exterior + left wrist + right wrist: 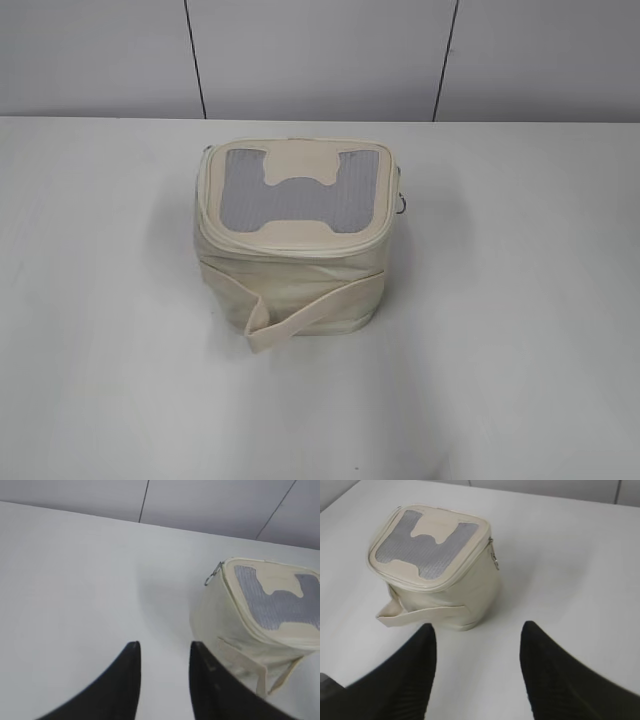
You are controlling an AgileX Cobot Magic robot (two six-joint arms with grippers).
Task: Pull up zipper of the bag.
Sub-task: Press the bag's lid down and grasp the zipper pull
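The cream-white boxy bag [295,265] stands upright in the middle of the white table, with a grey mesh top panel and a wide cream strap across its front. It also shows in the left wrist view [250,630] and the right wrist view [437,587]. The zipper [300,248] runs round the top rim; its silver ring pulls hang at the bag's right side [403,203], [213,575], [494,560]. My left gripper [165,646] is open and empty, left of the bag. My right gripper [479,628] is open and empty, in front of the bag. Neither gripper shows in the exterior view.
The white table [520,330] spreads all round the bag. A grey panelled wall [320,55] rises behind the table's far edge.
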